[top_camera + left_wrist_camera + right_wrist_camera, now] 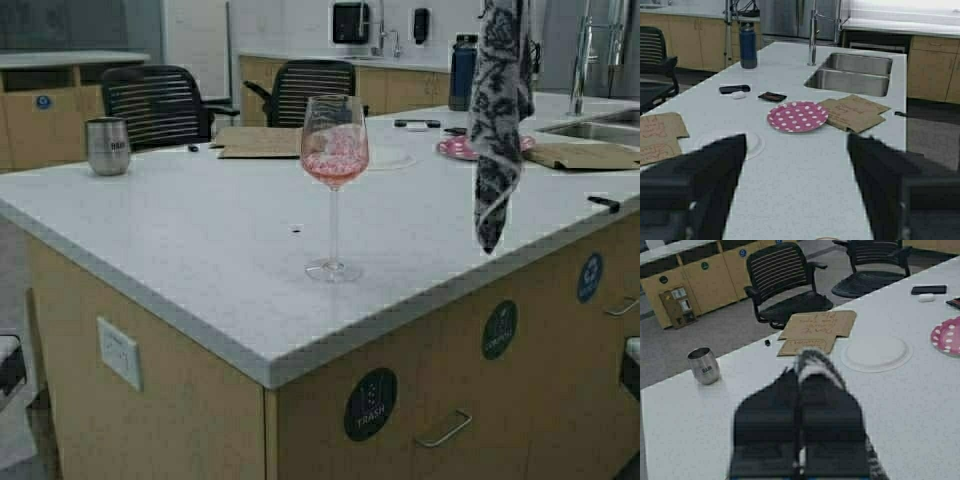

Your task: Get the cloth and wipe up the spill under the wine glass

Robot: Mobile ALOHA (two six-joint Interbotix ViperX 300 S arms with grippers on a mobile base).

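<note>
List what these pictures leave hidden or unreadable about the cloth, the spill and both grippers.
- Right gripper: out of the high view's frame; the cloth runs off the top edge.
- Spill: no puddle is discernible around the wine glass foot on the counter in the high view; absent from both wrist views.
- Cloth's lower length: in the right wrist view the gripper body covers it.
- Left gripper: absent from the high view.

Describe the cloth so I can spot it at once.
Start at the white island counter and find the wine glass near its front edge. To the glass's right, the cloth hangs straight down above the counter, held by the right gripper with jaws shut on it. It is long and limp with a dense black, grey and white floral print, unlike the pink dotted plate behind it.
</note>
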